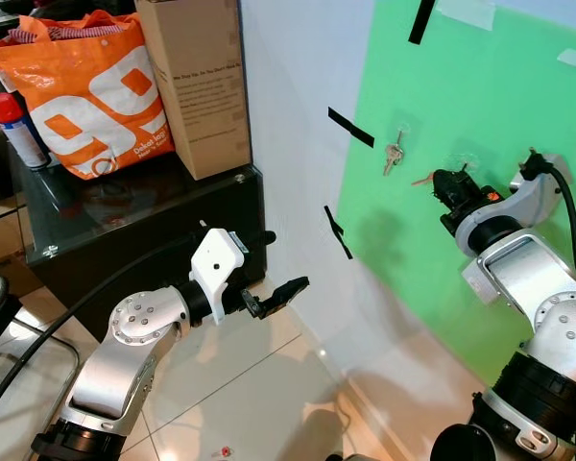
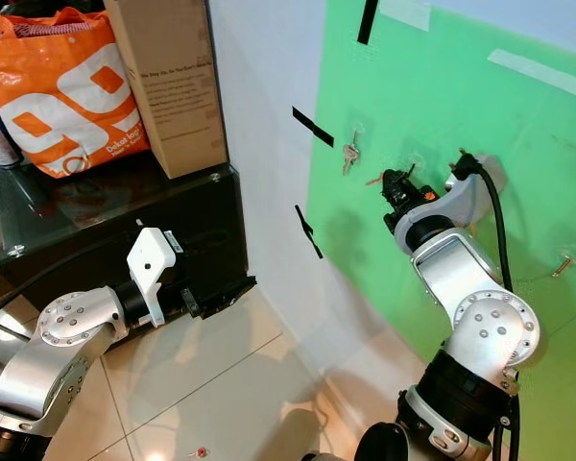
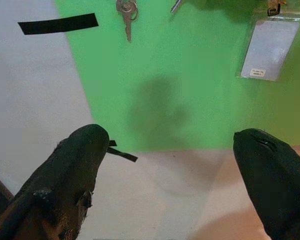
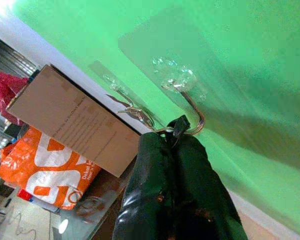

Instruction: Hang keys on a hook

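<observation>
Two silver arms with round, screw-studded joint housings and black collars. Left gripper: white bracket, black fingers. Right gripper: black cable, orange marking.

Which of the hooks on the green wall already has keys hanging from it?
The leftmost hook, near the black tape strip: a bunch of keys hangs from it. The hook at the right claw carries none yet.

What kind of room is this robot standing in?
Probably a lived-in home corner set up for practice: a green sheet with stick-on hooks and hanging keys on the wall, an orange shopping bag and cardboard box on a black cabinet.
</observation>
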You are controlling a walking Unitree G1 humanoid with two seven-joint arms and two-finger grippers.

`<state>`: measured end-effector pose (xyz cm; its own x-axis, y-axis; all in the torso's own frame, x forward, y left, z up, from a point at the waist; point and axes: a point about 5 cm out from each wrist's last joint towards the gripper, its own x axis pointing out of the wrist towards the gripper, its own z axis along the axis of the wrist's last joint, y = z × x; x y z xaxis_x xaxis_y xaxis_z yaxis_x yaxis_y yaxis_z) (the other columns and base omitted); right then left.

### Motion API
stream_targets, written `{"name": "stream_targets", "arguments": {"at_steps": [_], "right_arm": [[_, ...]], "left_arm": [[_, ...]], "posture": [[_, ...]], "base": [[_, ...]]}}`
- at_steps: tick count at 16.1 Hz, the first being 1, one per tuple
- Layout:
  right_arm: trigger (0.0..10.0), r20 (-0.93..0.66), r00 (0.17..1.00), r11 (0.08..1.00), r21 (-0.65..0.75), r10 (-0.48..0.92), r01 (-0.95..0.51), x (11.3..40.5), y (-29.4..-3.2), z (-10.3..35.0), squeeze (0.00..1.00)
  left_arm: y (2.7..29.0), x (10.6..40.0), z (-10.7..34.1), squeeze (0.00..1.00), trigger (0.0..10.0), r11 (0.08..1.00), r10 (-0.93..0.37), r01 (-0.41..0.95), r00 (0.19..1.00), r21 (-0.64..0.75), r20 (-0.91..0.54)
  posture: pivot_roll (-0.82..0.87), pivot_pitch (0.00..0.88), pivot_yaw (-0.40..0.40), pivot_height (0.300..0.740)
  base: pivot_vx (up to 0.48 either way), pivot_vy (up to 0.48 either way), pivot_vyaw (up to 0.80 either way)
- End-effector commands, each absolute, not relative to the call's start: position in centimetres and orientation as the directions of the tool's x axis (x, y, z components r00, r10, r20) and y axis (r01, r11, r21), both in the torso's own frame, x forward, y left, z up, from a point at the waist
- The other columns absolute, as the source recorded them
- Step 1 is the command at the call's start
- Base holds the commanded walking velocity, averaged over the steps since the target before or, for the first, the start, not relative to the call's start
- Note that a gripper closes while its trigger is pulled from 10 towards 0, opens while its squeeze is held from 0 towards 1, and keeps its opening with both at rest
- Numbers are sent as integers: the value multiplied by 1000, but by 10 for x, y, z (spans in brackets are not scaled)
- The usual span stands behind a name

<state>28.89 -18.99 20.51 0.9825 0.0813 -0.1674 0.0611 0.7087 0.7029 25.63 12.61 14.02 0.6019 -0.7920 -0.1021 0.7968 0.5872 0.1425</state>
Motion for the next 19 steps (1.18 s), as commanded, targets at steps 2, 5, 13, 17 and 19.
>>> {"name": "stream_targets", "arguments": {"at_steps": [2, 5, 13, 17, 19], "right_arm": [[10000, -190, 980, 659, 745, 61, 103, 288, -196, 201, 0], [10000, -209, 976, 628, 768, 62, 125, 286, -198, 197, 0], [10000, -249, 965, 707, 697, 81, 120, 282, -195, 191, 0], [10000, -237, 968, 776, 626, 88, 82, 283, -192, 195, 608], [10000, -220, 972, 779, 623, 84, 74, 284, -193, 198, 1000]], "left_arm": [[128, 259, 143, 0, 10000, 587, -790, 794, 604, 160, -102], [129, 260, 142, 0, 10000, 584, -792, 796, 602, 158, -102], [128, 260, 140, 0, 10000, 584, -792, 796, 602, 158, -104], [128, 260, 140, 0, 10000, 585, -791, 795, 603, 160, -102], [129, 261, 141, 0, 10000, 586, -791, 794, 604, 160, -99]], "posture": [[-67, 0, 17, 740], [-70, 0, 19, 740], [-67, 0, 19, 740], [-67, 0, 20, 740], [-67, 0, 20, 740]], "base": [[0, 0, 0], [0, 0, 0], [0, 0, 0], [0, 0, 0], [0, 0, 0]]}}
